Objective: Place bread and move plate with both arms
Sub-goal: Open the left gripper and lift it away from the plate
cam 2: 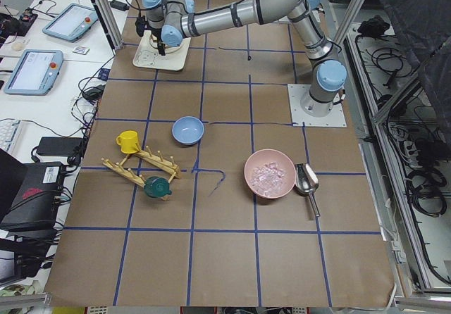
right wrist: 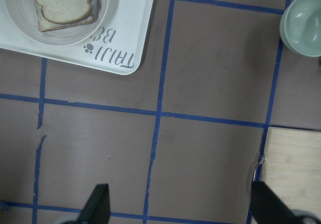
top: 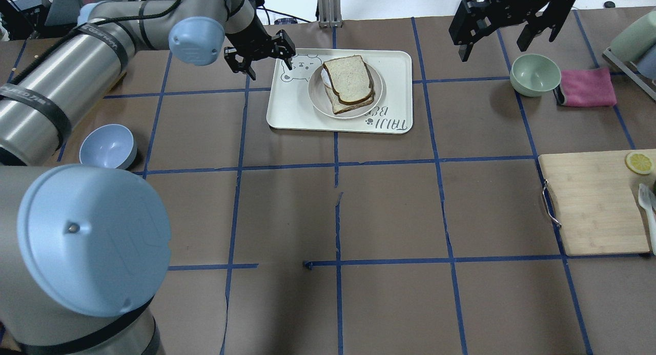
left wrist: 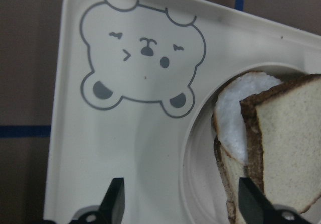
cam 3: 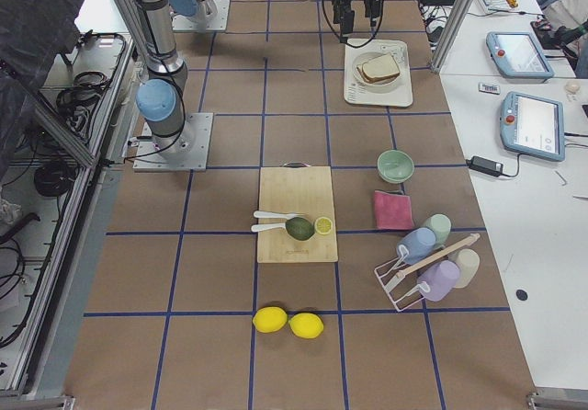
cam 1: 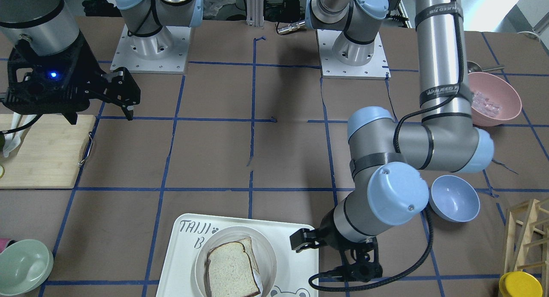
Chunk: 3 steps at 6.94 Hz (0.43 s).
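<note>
Left gripper [left wrist: 181, 204] wide open, empty; bread [left wrist: 288, 138] on plate [left wrist: 193, 151] just ahead of it. Right gripper [right wrist: 183, 204] open, empty, well apart.

Left gripper [top: 267, 60] low and right gripper [top: 492, 43] high, both with fingers apart.
The left gripper hangs just over one corner of the tray [top: 400, 88], at the end of the long-stretched left arm [top: 77, 88]. The right gripper hovers well apart from the tray, on its other side, pointing down.

Green bowl [top: 535, 74] beside pink cloth [top: 588, 87]; lemon slice [top: 638, 163] on cutting board [top: 594, 204].
</note>
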{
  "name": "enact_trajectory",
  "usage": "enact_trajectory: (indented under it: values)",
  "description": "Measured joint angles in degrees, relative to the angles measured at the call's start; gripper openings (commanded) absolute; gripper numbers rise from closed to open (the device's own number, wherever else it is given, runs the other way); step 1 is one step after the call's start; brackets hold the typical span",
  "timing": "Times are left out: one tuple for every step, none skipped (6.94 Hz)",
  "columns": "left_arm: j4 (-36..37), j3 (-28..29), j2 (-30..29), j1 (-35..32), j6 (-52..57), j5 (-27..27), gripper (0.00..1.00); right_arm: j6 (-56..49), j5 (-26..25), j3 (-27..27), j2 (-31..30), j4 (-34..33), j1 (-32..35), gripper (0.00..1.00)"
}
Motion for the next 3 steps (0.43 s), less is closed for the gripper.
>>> enact_trajectory:
  values:
    - [-6.4, -0.1, 4.7, 0.9, 0.0, 3.3, 1.0, 0.0, 0.0, 0.0, 0.0, 0.0, 0.0, 1.0]
    - [-12.3, -0.2, 9.4, 1.5, 0.2, 5.2, 1.0, 0.0, 0.0, 0.0, 0.0, 0.0, 0.0, 1.0]
    - [-17.5, -0.8, 13.7, 2.1, 0.9, 5.9, 1.0, 0.0, 0.0, 0.0, 0.0, 0.0, 0.0, 1.0]
